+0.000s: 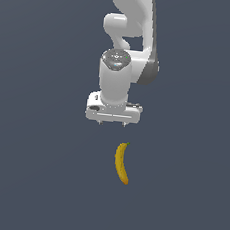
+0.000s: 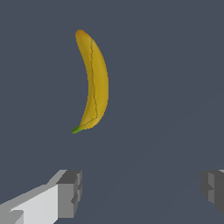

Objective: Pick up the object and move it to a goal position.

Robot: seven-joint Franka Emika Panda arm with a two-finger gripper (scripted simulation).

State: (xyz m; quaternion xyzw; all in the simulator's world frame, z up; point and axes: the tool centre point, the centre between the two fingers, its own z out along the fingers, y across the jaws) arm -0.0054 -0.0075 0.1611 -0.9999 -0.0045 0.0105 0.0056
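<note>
The object, a small curved yellow banana (image 1: 122, 163) with orange-brown shading and a tiny green tip, lies flat on the dark grey floor. In the exterior view it sits just in front of and slightly to the exterior view's right of the white arm's hand. The gripper (image 1: 111, 122) hangs above the floor, apart from the banana, its fingertips barely showing under the hand. The wrist view shows the banana (image 2: 93, 81) whole, beyond the two grey fingers (image 2: 70, 192), which stand wide apart. The gripper (image 2: 142, 190) is open with nothing between its fingers.
The plain dark grey floor (image 1: 30, 178) fills both views. The white arm (image 1: 126, 48) rises behind the hand toward the exterior view's top. No goal marker shows.
</note>
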